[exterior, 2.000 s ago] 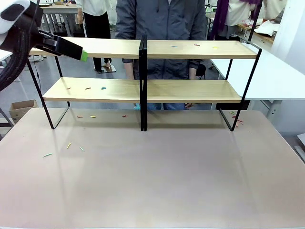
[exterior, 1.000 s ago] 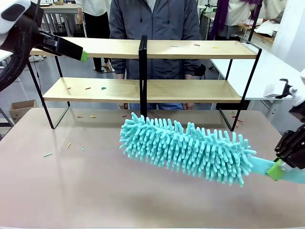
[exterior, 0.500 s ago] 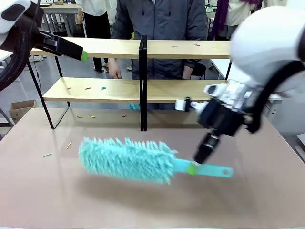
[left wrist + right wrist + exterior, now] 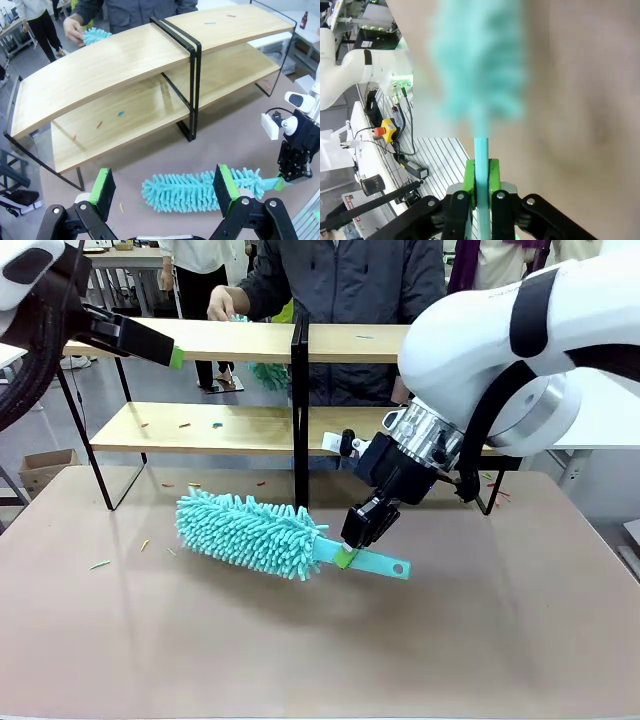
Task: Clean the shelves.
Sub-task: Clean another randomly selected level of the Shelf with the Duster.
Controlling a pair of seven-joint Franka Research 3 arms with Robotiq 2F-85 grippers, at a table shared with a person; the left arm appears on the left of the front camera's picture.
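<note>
Between the right arm's jaws sits the flat handle (image 4: 375,562) of a fluffy teal duster (image 4: 250,535). The right wrist view shows the green pads (image 4: 493,175) pressed on both sides of the handle, with the duster head a blur straight ahead of them. The front view shows what that close view cannot: the head stretches away from the jaws, low over the bench (image 4: 300,660), and I cannot tell whether it touches. Beyond these jaws stand the shelves (image 4: 400,343).

The left arm's jaws appear edge-on in the front view, level with one end of the upper board, so their gap is hidden there. The left wrist view shows both pads (image 4: 103,187) spread wide with nothing between them. Ahead of and below them lie both boards, with small coloured scraps (image 4: 120,113) on the lower one. Past the shelves from these jaws, a person's hand (image 4: 75,31) holds a smaller teal duster (image 4: 95,36) at the upper board's far edge.
</note>
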